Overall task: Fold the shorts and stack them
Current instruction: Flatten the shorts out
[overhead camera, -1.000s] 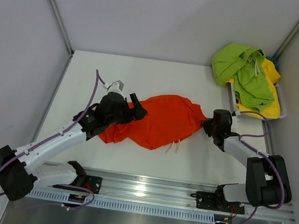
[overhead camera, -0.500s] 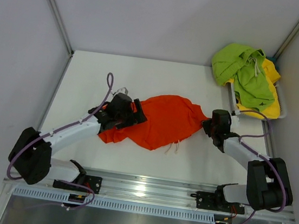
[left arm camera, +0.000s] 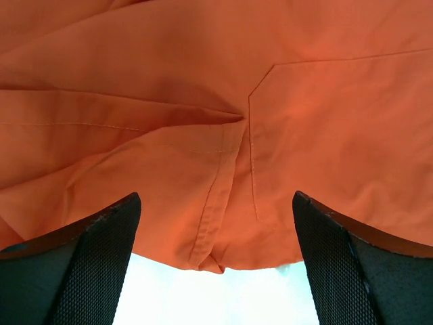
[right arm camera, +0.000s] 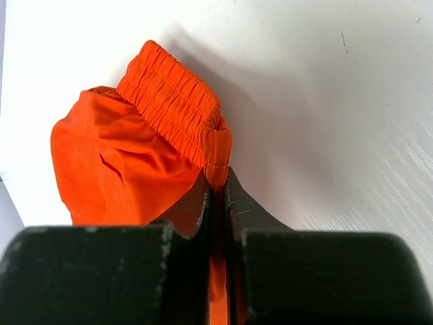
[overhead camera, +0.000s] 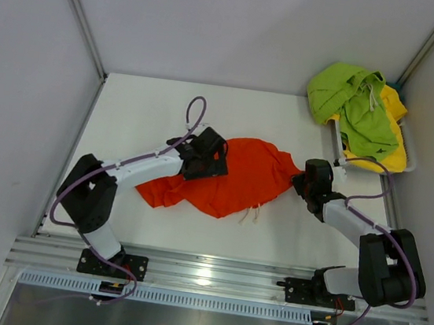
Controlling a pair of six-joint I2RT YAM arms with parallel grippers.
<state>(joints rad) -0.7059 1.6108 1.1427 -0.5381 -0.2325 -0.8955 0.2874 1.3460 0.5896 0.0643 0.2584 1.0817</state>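
The orange shorts [overhead camera: 234, 182] lie crumpled across the middle of the table, white drawstrings trailing at their near edge. My left gripper [overhead camera: 211, 155] hovers over their far left part, open. In the left wrist view its fingers [left arm camera: 88, 271] stand wide apart over a hem and pocket seam of the orange shorts [left arm camera: 223, 128], holding nothing. My right gripper [overhead camera: 304, 178] is shut on the right corner of the orange shorts. In the right wrist view the right gripper [right arm camera: 216, 181] pinches the elastic waistband [right arm camera: 172, 98]. Lime green shorts [overhead camera: 350, 99] lie on yellow shorts [overhead camera: 393, 159] at the back right.
A white basket [overhead camera: 412, 160] at the back right corner holds the green and yellow pile, part of which spills over its rim. Grey walls enclose the table on the left, back and right. A metal rail runs along the near edge.
My left arm has moved down and a little to the right over the orange shorts, still open. The right gripper and the shorts' right corner have stayed put.
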